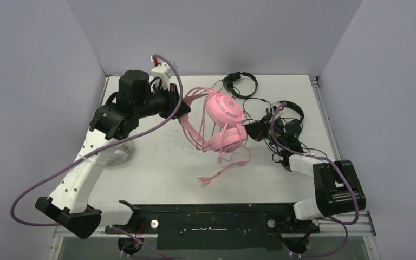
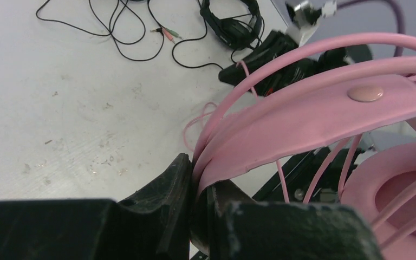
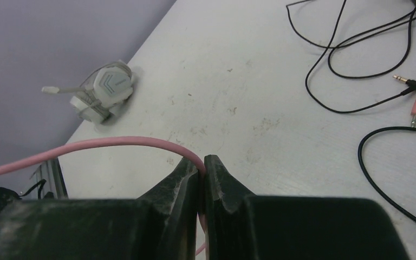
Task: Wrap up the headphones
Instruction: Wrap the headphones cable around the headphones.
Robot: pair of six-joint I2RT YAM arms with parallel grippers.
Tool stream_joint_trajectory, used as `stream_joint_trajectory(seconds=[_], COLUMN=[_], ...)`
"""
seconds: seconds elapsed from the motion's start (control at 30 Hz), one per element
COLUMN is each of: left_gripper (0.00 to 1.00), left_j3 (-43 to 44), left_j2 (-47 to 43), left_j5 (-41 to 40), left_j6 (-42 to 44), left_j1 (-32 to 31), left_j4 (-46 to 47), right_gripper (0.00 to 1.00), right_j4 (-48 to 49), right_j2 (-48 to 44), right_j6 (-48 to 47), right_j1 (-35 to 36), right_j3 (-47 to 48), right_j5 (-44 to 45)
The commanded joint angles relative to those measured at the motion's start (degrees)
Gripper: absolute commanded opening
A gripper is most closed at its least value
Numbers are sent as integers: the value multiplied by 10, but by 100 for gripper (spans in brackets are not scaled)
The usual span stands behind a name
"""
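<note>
Left gripper (image 2: 197,181) clamped tight on the pink headset's (image 1: 225,116) headband (image 2: 303,122), holding it over the table (image 1: 157,173). Right gripper (image 3: 202,165) pinched narrow on the pink cable (image 3: 103,143), just right of that headset. White headset (image 3: 105,89) lies well to its left, two black headsets (image 1: 241,84) behind and right of it.

The pink headset (image 1: 225,122) is uniform pink across headband and ear cushions, and its pink cable (image 3: 103,142) matches. The bulky white-grey headset (image 3: 105,89) carries a grey chevron marking on its ear cup. The far black headset (image 1: 241,84) and the near black headset (image 1: 290,114) have black cords; one pair of plugs (image 2: 167,33) is pink and green. The left gripper (image 2: 197,181) and right gripper (image 3: 201,165) are black. The worktop (image 1: 157,162) is off-white with dark scuff specks. The arm links (image 1: 81,173) are white and black, with purple harness cables (image 1: 27,195).
</note>
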Motion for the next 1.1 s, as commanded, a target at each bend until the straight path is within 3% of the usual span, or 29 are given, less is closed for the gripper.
stream_joint_trajectory(seconds=[0.0, 0.27, 0.5, 0.6, 0.77, 1.07], left_gripper=[0, 0, 0, 0, 0, 0], left_j3=[-81, -159, -201, -210, -218, -217], left_j2=[-120, -146, -86, -58, -31, -39], left_j5=[84, 21, -302, -374, -477, -495], left_j6=[129, 388, 511, 541, 569, 587], left_j1=[-1, -26, -190, -196, -206, -210], left_j4=[183, 78, 43, 55, 117, 196], right_gripper=[0, 0, 0, 0, 0, 0], right_j4=[-85, -358, -533, -642, -671, -790], right_j2=[-64, -109, -113, -100, -85, -67], right_j6=[25, -39, -98, -132, -84, -141], right_j1=[-31, -33, 11, 51, 69, 70], right_j3=[60, 205, 318, 368, 374, 403], right_j5=[-54, -96, -134, -120, -181, -161])
